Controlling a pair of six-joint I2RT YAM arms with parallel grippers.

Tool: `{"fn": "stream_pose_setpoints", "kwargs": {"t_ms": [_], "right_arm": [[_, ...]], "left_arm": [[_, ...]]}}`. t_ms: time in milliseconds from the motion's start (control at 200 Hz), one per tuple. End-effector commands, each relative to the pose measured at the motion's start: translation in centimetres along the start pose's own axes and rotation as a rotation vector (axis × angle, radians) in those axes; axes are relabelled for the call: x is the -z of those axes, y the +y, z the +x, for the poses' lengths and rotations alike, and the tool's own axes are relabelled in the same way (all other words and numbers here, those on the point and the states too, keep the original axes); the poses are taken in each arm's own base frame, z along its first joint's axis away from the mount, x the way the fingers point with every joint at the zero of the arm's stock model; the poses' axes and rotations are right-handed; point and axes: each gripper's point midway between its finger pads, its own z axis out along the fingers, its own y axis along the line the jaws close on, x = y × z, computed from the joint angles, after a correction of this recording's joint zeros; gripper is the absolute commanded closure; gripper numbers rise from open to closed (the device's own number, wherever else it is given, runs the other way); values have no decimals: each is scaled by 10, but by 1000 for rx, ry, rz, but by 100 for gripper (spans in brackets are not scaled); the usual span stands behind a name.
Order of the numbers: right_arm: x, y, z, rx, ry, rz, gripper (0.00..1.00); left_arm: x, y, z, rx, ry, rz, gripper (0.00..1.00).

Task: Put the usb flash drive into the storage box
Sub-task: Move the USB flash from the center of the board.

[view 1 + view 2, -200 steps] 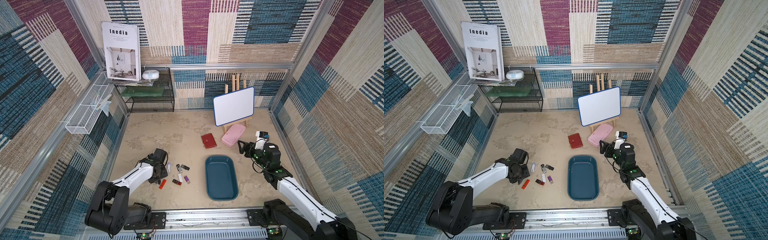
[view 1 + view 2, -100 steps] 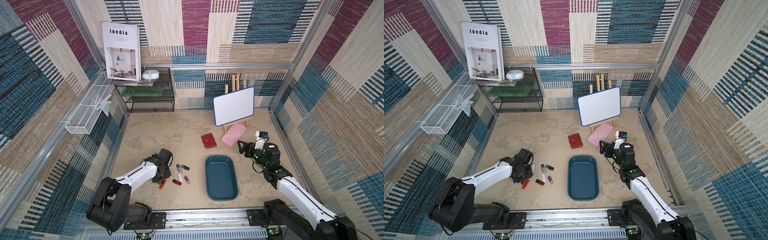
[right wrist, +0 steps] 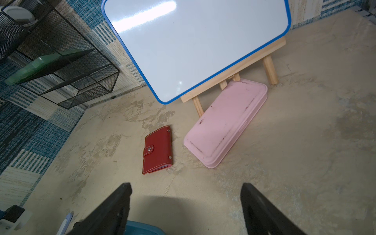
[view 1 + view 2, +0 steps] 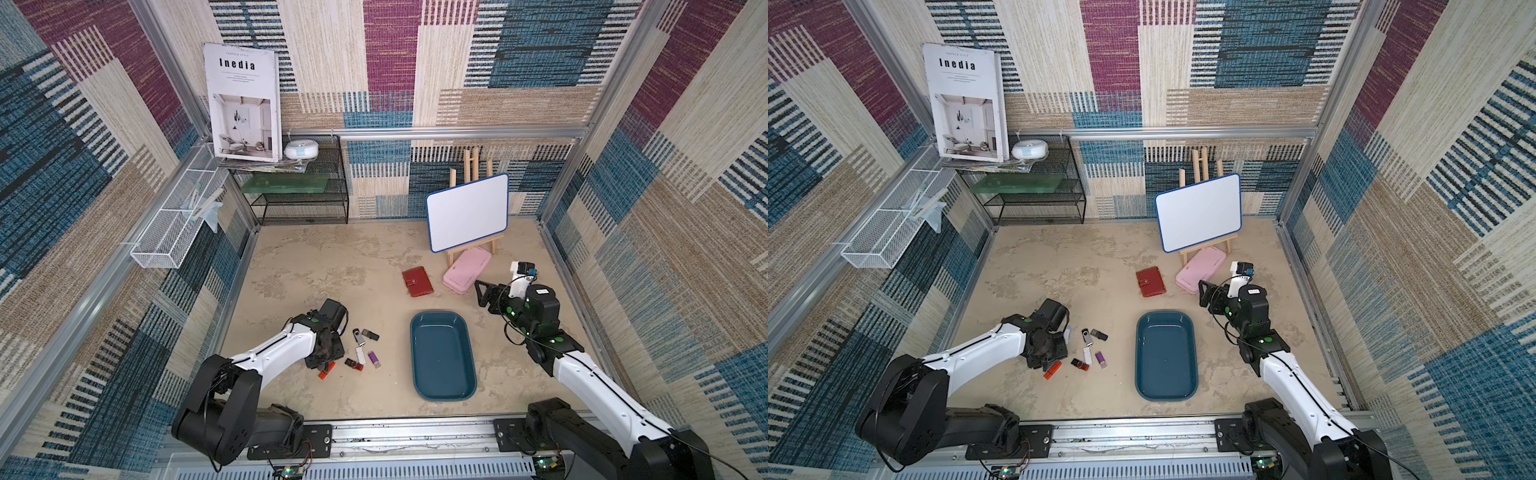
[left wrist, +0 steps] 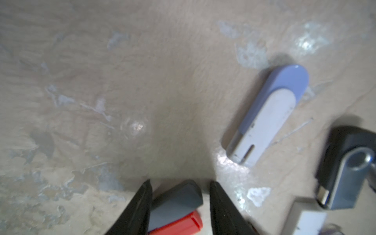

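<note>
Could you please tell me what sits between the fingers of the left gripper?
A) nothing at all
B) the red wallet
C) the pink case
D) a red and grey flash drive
D: the left wrist view shows the red and grey flash drive lying between the fingers of the left gripper, with a small gap on one side, while the wallet and the pink case lie far from it.

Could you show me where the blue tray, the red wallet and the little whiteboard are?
blue tray (image 4: 442, 359): in a top view, on its bare floor.
red wallet (image 4: 417, 282): in a top view, middle of its cover.
whiteboard (image 4: 467, 212): in a top view, centre of its white face.
</note>
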Motion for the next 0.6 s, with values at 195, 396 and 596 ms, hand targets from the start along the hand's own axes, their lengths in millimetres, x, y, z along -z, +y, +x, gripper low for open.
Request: {"fn": "stream_pose_setpoints", "kwargs": {"t_ms": [195, 396, 596], "right_arm": [[-1, 2, -3, -4, -3, -2, 11], [-1, 1, -3, -4, -3, 2, 11], [-1, 0, -3, -4, -2, 8, 11]], "left_arm": [[-7, 18, 43, -26, 149, -67, 48], [-4, 15, 47, -42, 155, -67, 47], [-3, 16, 52, -49, 157, -74, 51]]}}
